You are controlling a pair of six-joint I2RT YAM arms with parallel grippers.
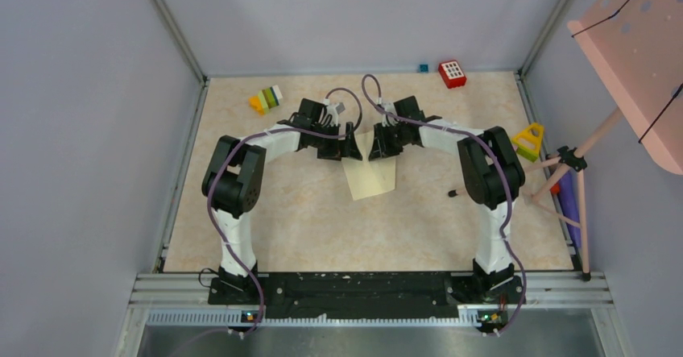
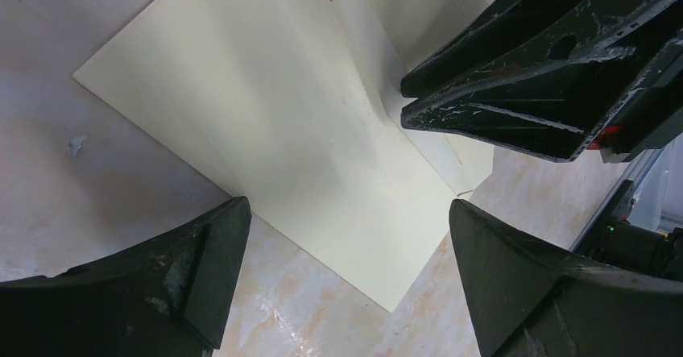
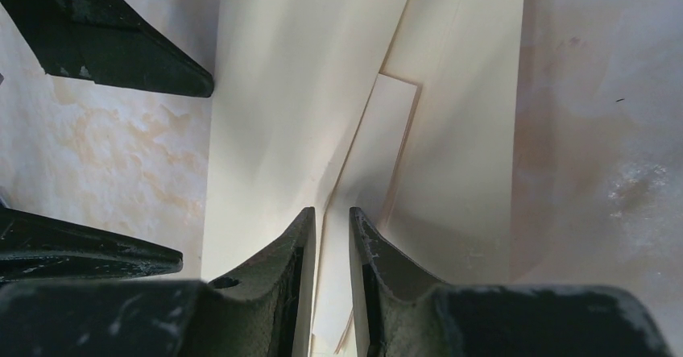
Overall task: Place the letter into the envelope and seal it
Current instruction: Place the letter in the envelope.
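Left arm [image 1: 238,181], right arm [image 1: 487,168]: white link shells, bulky black joint housings, black base mounts. Purple cable [image 1: 216,222] runs along each arm, loops above wrist.

Left end effector [image 1: 348,149]: black, broad wedge fingers [image 2: 201,268], matte, scuffed grey.

Right end effector [image 1: 378,149]: black tapered fingers [image 3: 282,276], white scratches, chipped edges, small red mark [image 2: 608,135] near body.

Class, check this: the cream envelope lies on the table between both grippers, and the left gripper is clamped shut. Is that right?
Not quite. The left gripper stands wide open, its fingers spread apart above the envelope, as the left wrist view shows. The rest holds.
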